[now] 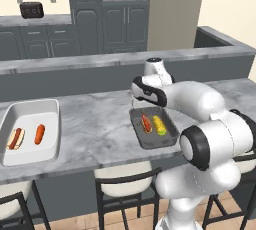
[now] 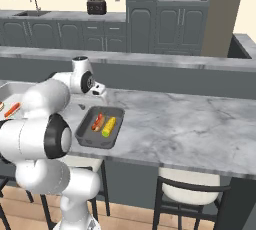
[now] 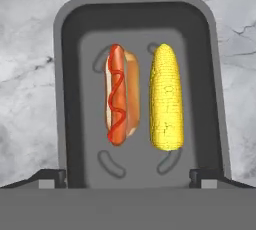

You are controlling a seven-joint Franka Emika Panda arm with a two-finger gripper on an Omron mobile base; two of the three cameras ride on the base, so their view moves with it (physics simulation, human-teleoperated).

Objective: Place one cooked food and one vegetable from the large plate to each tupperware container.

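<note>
Dark grey tupperware container (image 3: 70, 99) holds a hot dog (image 3: 120, 94) and corn cob (image 3: 166, 96) side by side.
Gripper (image 3: 128, 176) hovers above — jaws spread wide, pinching nothing.

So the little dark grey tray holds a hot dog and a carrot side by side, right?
Not quite. In the hand view, the dark grey tray holds a hot dog and a corn cob, not a carrot, side by side.
</note>
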